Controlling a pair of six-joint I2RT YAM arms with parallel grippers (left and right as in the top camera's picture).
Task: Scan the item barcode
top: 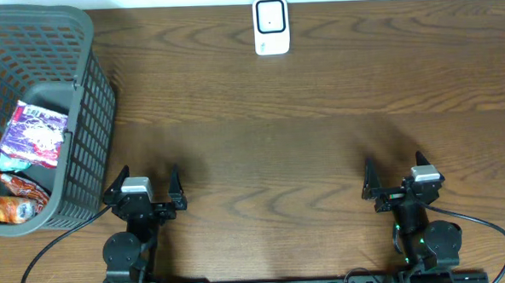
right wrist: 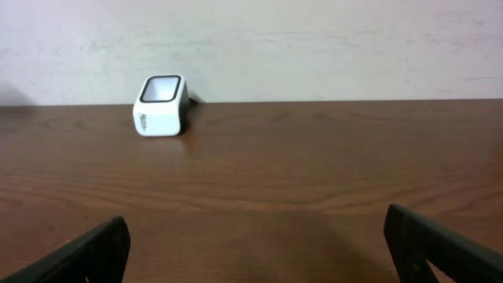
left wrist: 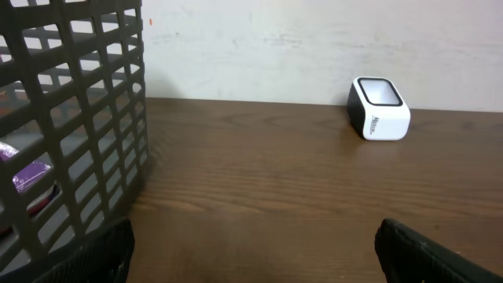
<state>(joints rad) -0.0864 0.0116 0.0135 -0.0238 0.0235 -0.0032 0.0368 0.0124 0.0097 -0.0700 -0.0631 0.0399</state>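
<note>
table [top: 278,140], basket [top: 93,106] left edge, scanner [top: 271,25] far edge, left fingers [left wrist: 440,255], right fingers [right wrist: 448,248] splayed empty

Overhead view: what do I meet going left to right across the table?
basket → left gripper → scanner → right gripper

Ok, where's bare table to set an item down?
Bare table runs from the basket wall to the right edge, between the scanner at the far side and the open left gripper and right gripper. Only the basket interior is crowded, with snack packets.
</note>
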